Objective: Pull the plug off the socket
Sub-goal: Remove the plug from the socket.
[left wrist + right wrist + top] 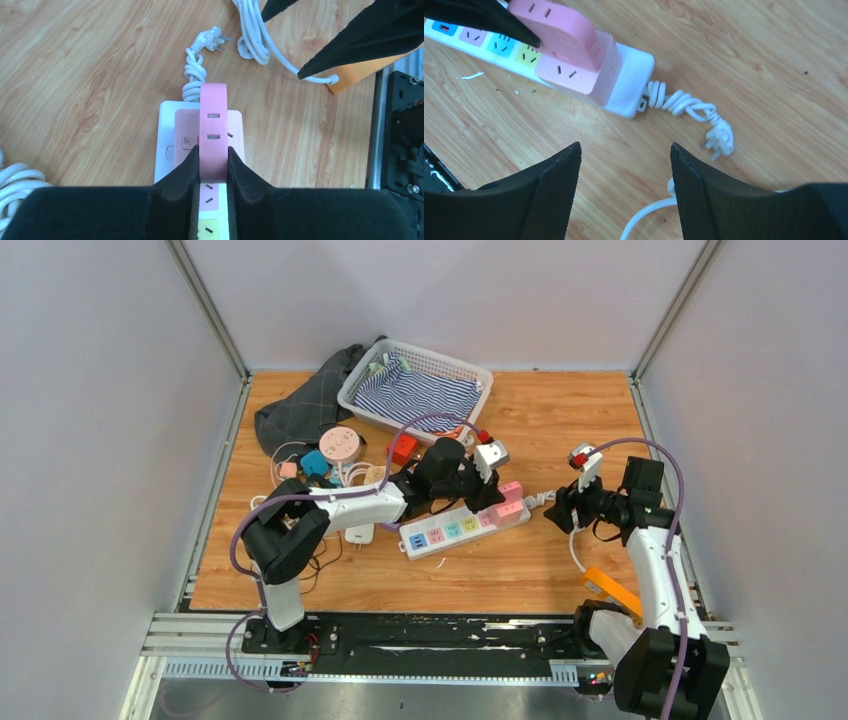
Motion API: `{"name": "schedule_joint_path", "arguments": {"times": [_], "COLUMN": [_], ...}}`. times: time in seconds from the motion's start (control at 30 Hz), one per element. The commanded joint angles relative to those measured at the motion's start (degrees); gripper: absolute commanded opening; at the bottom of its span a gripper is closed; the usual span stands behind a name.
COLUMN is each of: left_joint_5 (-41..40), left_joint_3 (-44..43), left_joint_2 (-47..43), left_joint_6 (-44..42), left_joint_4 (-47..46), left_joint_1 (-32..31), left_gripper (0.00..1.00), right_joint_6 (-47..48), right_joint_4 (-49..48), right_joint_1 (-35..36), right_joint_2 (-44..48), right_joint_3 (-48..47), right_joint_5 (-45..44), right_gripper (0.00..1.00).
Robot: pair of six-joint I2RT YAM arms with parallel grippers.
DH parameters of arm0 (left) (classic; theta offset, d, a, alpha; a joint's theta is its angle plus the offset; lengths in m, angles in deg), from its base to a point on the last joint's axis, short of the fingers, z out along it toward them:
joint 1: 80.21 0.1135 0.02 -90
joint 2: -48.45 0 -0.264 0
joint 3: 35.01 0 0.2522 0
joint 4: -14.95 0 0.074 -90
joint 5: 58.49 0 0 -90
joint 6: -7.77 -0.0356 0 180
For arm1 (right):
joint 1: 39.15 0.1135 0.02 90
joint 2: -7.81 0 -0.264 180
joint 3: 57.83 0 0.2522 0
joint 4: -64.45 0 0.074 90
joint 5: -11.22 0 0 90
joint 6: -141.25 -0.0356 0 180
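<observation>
Matt pink plastic plug [213, 130], wood-grain table [75, 75]

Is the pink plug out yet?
Done: the left jaws are clamped on the flat pink plastic plug. In hand: it looks to sit on the white multi-socket power strip, so the pull is not yet finished. Left: lift it clear. The right jaws hang open nearby, holding nothing.

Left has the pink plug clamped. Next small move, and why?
Probably bring the right gripper down onto the white end of the power strip to pin it. The left gripper is shut on the pink plug, seated in the strip; the right one hangs open, holding nothing, so a pull now would likely lift the loose strip too.
</observation>
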Motion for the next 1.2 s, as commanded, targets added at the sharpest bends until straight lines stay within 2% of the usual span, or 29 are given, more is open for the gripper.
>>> {"name": "schedule_joint_path", "arguments": {"times": [0.0,0.17,0.27,0.4,0.63,0.73,0.83,0.9,0.97,1.03,1.1,1.17], "left_joint_5": [-0.4,-7.8,-7.8,-0.5,-4.6,-3.8,0.0,1.0,0.0,-1.9,-2.1,-3.0], "left_joint_3": [2.1,4.7,4.9,3.5,4.4,4.3,4.2,4.4,4.9,4.9,4.4,3.9], "left_joint_2": [-0.7,-2.5,-2.2,0.2,-0.8,-0.6,-0.6,-0.5,-0.5,-0.3,0.5,1.2], "left_joint_6": [0.4,-9.9,-6.3,3.0,0.4,2.5,7.5,9.7,11.8,15.1,18.9,22.8], "left_joint_4": [1.4,0.8,0.8,0.8,0.6,0.6,0.6,0.6,0.6,0.6,0.0,-0.3], "left_joint_1": [-0.6,-6.6,-6.3,-2.4,-3.0,-2.6,-1.0,-0.6,-0.6,-0.6,-0.6,-0.7], "left_gripper": [0.00,0.00,0.00,0.00,0.00,0.00,0.00,0.00,0.00,0.00,0.00,0.00], "right_joint_6": [-0.1,-0.4,-0.2,0.1,0.1,3.4,9.8,17.0,20.1,17.9,14.0,11.9], "right_joint_4": [3.5,5.9,6.3,5.9,5.9,7.8,9.3,8.8,5.0,-1.8,-7.7,-9.3], "right_joint_1": [-1.3,-1.3,-1.2,-1.3,-1.3,-1.3,-1.0,-0.6,0.2,1.9,3.7,5.1], "right_joint_2": [-3.1,-7.3,-7.4,-6.6,-7.2,-6.7,-3.8,-0.3,3.9,8.4,9.9,8.9], "right_joint_3": [-2.4,-4.8,-4.8,-4.2,-4.4,-4.6,-3.0,-0.6,3.0,7.0,9.2,9.2], "right_joint_5": [1.4,1.6,1.1,0.9,1.4,5.9,14.6,18.4,18.6,15.6,11.9,10.3], "right_gripper": [0.67,0.65,0.64,0.64,0.64,0.66,0.70,0.78,0.90,0.99,1.00,0.99]}}
